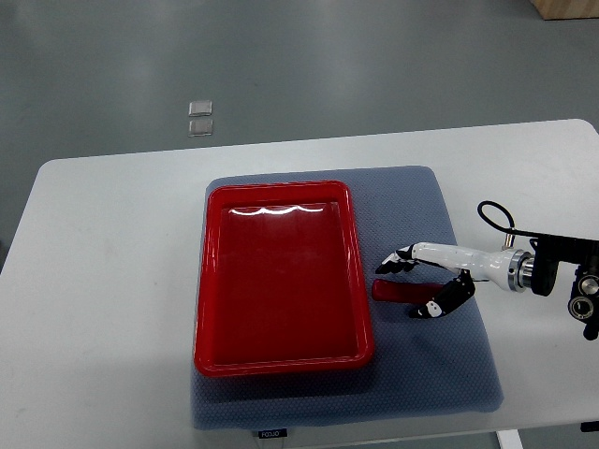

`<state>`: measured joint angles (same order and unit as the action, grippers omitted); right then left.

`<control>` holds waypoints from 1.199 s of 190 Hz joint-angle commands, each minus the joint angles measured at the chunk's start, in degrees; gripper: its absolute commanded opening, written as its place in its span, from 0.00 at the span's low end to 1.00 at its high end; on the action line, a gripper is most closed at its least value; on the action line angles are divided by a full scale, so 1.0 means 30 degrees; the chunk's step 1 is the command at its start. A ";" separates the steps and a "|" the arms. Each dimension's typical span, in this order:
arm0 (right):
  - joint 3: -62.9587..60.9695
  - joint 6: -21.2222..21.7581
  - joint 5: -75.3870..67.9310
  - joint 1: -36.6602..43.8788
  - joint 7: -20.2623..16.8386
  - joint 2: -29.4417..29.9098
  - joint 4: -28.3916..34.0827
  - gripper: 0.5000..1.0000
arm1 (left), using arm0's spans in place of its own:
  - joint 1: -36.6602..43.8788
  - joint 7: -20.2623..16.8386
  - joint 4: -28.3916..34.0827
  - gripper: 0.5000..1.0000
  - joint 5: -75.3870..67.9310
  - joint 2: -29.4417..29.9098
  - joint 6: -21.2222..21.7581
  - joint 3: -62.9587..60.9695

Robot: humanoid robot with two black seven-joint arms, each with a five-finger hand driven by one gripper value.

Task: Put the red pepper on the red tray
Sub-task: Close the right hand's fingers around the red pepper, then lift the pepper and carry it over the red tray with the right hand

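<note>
A red tray lies empty on a blue-grey mat on the white table. A red pepper lies on the mat just right of the tray's right rim. My right hand comes in from the right edge and sits over the pepper. Its white and black fingers are curled around the pepper from above and below. The pepper still rests on the mat. The hand hides the pepper's right end. The left arm does not show.
The mat reaches the table's front edge, with a small dark label there. Two small clear squares lie on the grey floor beyond the table. A black cable loops above my right wrist.
</note>
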<state>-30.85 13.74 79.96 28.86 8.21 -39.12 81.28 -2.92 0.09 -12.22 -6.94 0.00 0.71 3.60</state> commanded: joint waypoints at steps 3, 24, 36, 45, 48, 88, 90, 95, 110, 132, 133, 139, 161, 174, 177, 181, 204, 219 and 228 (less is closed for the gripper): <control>0.0001 -0.0011 0.0212 -0.0097 0.0105 0.0092 -0.0053 0.38 | 0.0006 0.0001 0.0030 1.00 0.0000 0.0000 -0.0003 0.0001; 0.0030 0.0019 0.0300 -0.0097 0.0105 0.0209 -0.0229 0.19 | 0.0006 0.0001 0.0059 1.00 0.0000 0.0000 -0.0003 0.0001; 0.0060 0.0019 0.0564 -0.0097 0.0163 0.0209 -0.0317 0.07 | -0.0023 0.0001 0.0059 1.00 0.0000 0.0000 -0.0003 0.0001; 0.0060 -0.0011 0.0769 -0.0097 0.0310 0.0239 -0.0317 0.00 | 0.0006 0.0001 0.0030 1.00 0.0000 0.0000 -0.0003 0.0001; 0.0060 -0.0011 0.0828 -0.0097 0.0368 0.0239 -0.0346 0.00 | 0.0006 0.0001 0.0030 1.00 0.0000 0.0000 -0.0003 0.0001; 0.0001 -0.0011 0.0857 0.0050 0.0691 -0.0025 -0.0346 0.00 | 0.0006 0.0001 0.0030 1.00 0.0000 0.0000 -0.0003 0.0001; 0.0001 -0.0011 0.0857 0.0079 0.0720 -0.0025 -0.0346 0.00 | 0.0006 0.0001 0.0030 1.00 0.0000 0.0000 -0.0003 0.0001; 0.0001 -0.0011 0.0857 0.0079 0.0778 -0.0054 -0.0346 0.00 | 0.0006 0.0001 0.0030 1.00 0.0000 0.0000 -0.0003 0.0001; 0.0001 -0.0011 0.0886 0.0079 0.0808 -0.0083 -0.0346 0.00 | 0.0006 0.0001 0.0000 1.00 0.0000 0.0000 -0.0003 0.0001; -0.0028 -0.0011 0.0857 0.0108 0.0837 -0.0084 -0.0346 0.00 | 0.0006 0.0001 0.0000 1.00 0.0000 0.0000 -0.0003 0.0001; -0.0028 -0.0011 0.0857 0.0108 0.0837 -0.0084 -0.0346 0.00 | 0.0006 0.0001 0.0000 1.00 0.0000 0.0000 -0.0003 0.0001; -0.0057 -0.0040 0.0886 0.0108 0.0837 -0.0113 -0.0346 0.00 | 0.0006 0.0001 0.0000 1.00 0.0000 0.0000 -0.0003 0.0001; -0.0116 -0.0128 0.0828 0.0196 0.0925 -0.0201 -0.0346 0.00 | 0.0006 0.0001 0.0000 1.00 0.0000 0.0000 -0.0003 0.0001; -0.0233 -0.0128 0.0798 0.0225 0.0954 -0.0318 -0.0346 0.00 | 0.0006 0.0001 0.0000 1.00 0.0000 0.0000 -0.0003 0.0001; -0.0233 -0.0128 0.0769 0.0255 0.0954 -0.0318 -0.0346 0.00 | -0.0023 0.0001 0.0000 1.00 0.0000 0.0000 -0.0003 0.0001; -0.0233 -0.0128 0.0769 0.0255 0.0954 -0.0318 -0.0346 0.00 | -0.0023 0.0001 0.0000 1.00 0.0000 0.0000 -0.0003 0.0001; -0.0380 -0.0128 0.0564 0.1191 0.0984 -0.0581 -0.0346 0.00 | 0.0006 0.0001 -0.0029 1.00 0.0000 0.0000 -0.0003 0.0001; -0.0380 -0.0128 0.0476 0.1866 0.0984 -0.0670 -0.0346 0.00 | 0.0006 0.0001 -0.0029 1.00 0.0000 0.0000 -0.0003 -0.0028; -0.0380 -0.0099 0.0447 0.2363 0.0984 -0.0670 -0.0346 0.00 | 0.0006 0.0001 -0.0029 1.00 0.0000 0.0000 -0.0003 -0.0028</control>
<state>-31.98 13.35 81.53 33.46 11.16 -40.98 80.24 -2.92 0.09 -12.29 -6.94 0.00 0.71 3.57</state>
